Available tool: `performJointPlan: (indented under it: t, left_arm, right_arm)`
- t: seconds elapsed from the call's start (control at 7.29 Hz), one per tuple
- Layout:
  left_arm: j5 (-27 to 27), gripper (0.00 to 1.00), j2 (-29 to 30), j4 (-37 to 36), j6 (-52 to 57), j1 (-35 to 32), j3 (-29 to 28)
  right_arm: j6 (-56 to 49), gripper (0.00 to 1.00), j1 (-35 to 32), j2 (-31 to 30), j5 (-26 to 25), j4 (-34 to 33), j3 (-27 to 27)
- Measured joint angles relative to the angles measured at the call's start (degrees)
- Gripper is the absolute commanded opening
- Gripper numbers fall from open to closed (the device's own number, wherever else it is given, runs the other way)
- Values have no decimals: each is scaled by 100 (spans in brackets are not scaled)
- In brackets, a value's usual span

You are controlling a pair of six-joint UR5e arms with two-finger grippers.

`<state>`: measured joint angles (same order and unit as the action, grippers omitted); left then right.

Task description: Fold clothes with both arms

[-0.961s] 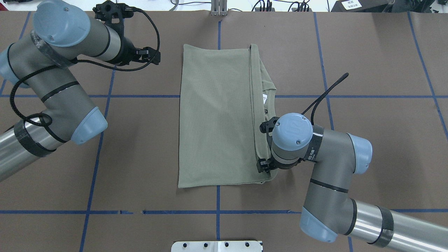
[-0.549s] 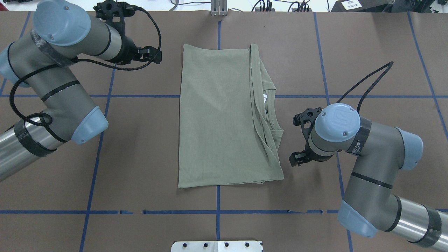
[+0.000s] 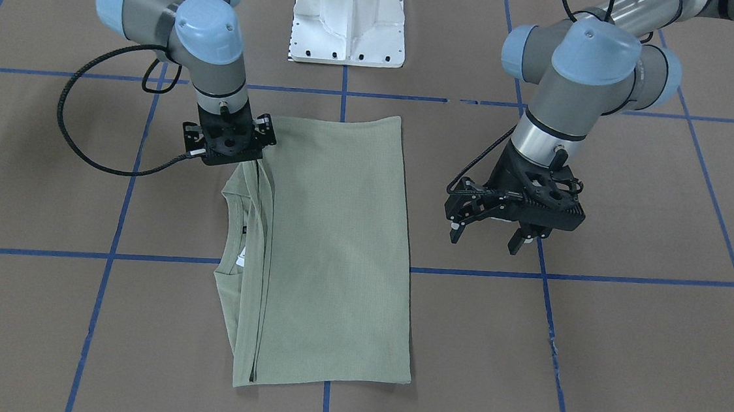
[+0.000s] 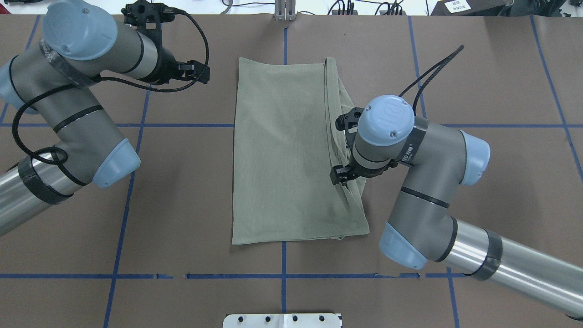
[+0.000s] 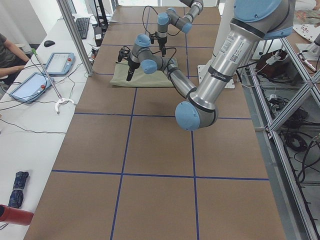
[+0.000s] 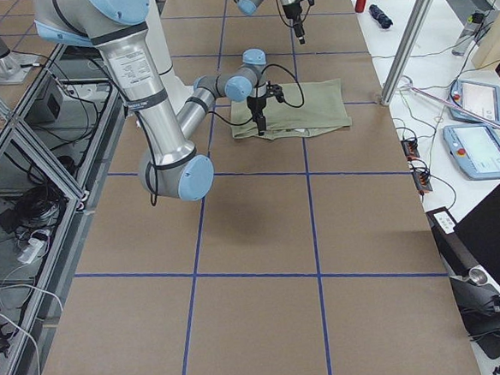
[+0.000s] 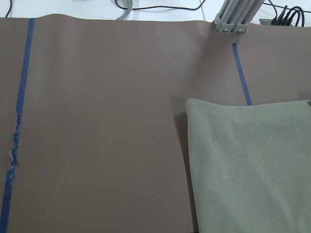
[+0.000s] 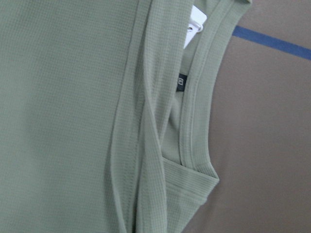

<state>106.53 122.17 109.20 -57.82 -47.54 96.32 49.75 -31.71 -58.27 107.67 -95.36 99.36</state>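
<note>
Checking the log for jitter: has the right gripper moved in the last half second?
Yes. In the overhead view the right gripper went left, from right of the shirt to over its collar edge, nearer the horizontal blue tape line.

- The brown bench (image 4: pixel 182 205) is marked into squares by blue tape lines (image 4: pixel 182 125).
- A folded sage-green shirt (image 4: pixel 282 150) lies flat near its middle.
- A white base plate (image 3: pixel 349 21) sits at the robot's edge.

The left arm (image 4: pixel 75 120) and the right arm (image 4: pixel 432 141) are grey tubes with round light-blue joint caps (image 4: pixel 386 119), shiny silver forearms (image 4: pixel 528 271), black bands (image 4: pixel 495 263), one with white lettering, and braided black cables (image 4: pixel 436 67).
</note>
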Motion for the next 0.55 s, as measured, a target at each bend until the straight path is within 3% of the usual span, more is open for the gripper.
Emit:
performJointPlan:
  t: [0.55]
  left_arm:
    - [0, 100, 1, 13, 34, -1, -8]
  right_arm:
    - [-110, 100, 89, 246, -18, 9, -525]
